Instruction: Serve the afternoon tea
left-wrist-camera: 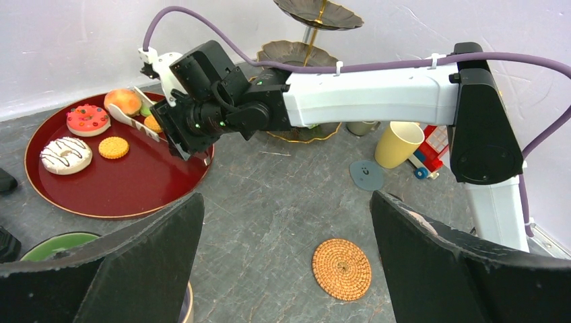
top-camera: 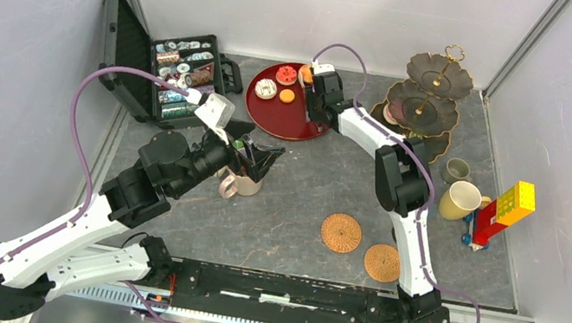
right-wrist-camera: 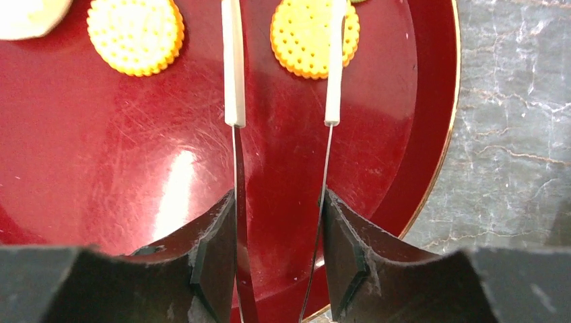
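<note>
The grey stone-patterned tabletop [top-camera: 304,191], between pale walls, carries two round woven coasters [top-camera: 341,232] and, at the back right, the dark three-tier gold-handled stand [top-camera: 426,97], a small grey mug [top-camera: 457,168] and a yellow mug [top-camera: 460,199]. The round red tray [left-wrist-camera: 128,185] holds a pink iced toy doughnut [left-wrist-camera: 87,119], a white iced toy doughnut [left-wrist-camera: 65,155], an orange round toy cake [left-wrist-camera: 122,101] and yellow toy biscuits [left-wrist-camera: 114,147]; the right gripper [right-wrist-camera: 283,60] is low over it, holding metal tongs, their white tips [right-wrist-camera: 233,67] apart, one biscuit partly between them. The left gripper [left-wrist-camera: 286,202], fingers spread wide and empty, hangs over a beige mug [top-camera: 239,184] near the open black case [top-camera: 122,46] of small items.
</note>
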### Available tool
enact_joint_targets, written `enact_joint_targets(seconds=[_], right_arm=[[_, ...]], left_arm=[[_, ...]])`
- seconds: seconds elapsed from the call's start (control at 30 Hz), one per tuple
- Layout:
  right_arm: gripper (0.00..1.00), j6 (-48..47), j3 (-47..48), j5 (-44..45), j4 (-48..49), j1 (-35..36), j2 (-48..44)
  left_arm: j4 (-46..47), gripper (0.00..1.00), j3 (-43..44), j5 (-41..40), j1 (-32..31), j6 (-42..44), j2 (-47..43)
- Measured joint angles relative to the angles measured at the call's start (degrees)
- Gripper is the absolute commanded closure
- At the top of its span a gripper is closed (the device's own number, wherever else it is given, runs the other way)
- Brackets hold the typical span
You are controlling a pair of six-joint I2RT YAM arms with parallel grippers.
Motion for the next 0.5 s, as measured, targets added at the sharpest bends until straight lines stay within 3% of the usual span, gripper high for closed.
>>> enact_joint_targets(seconds=[0.27,0.5], right_arm=[[0.98,-0.07,-10.47,-0.70,3.72,0.00,-6.25],[1.00,-0.02,-19.15,-2.69,7.30,0.00,-14.62]], left_arm=[[0.02,0.00,0.00,0.02,0.00,0.00,0.00],[0.00,0.00,0.00,0.04,0.00,0.00,0.00]])
